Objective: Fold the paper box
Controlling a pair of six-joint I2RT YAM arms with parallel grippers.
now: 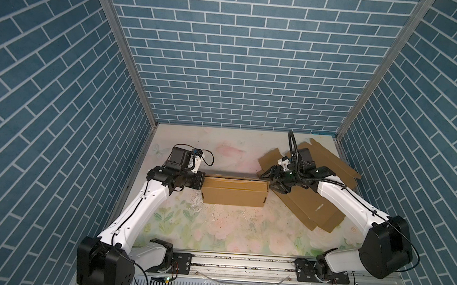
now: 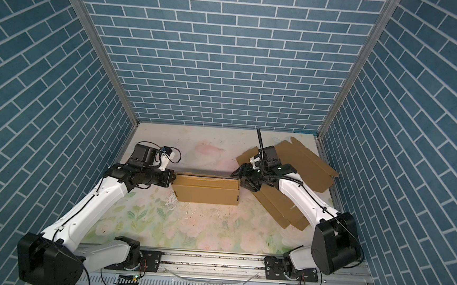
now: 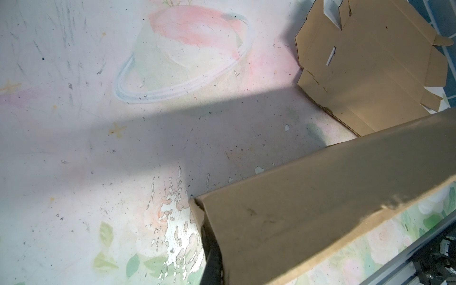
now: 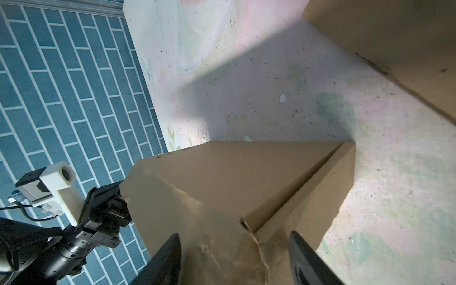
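The brown paper box [image 1: 234, 193] [image 2: 207, 192] lies folded into a long shape mid-table, lengthwise left to right. My left gripper [image 1: 202, 181] [image 2: 174, 178] is at its left end, shut on the end edge. In the left wrist view one dark finger [image 3: 211, 259] shows against the box [image 3: 320, 197], and the cardboard hides the other. My right gripper [image 1: 270, 183] [image 2: 240, 178] is open at the right end. In the right wrist view its fingers [image 4: 167, 256] stand wide apart on either side of the box [image 4: 234, 185], and the left gripper [image 4: 118, 197] shows at the far end.
Flat unfolded cardboard sheets [image 1: 316, 209] [image 2: 303, 165] [image 3: 370, 74] [image 4: 394, 37] lie at the right and back right, partly under the right arm. Blue brick walls close in three sides. A metal rail [image 1: 241, 262] runs along the table's front edge.
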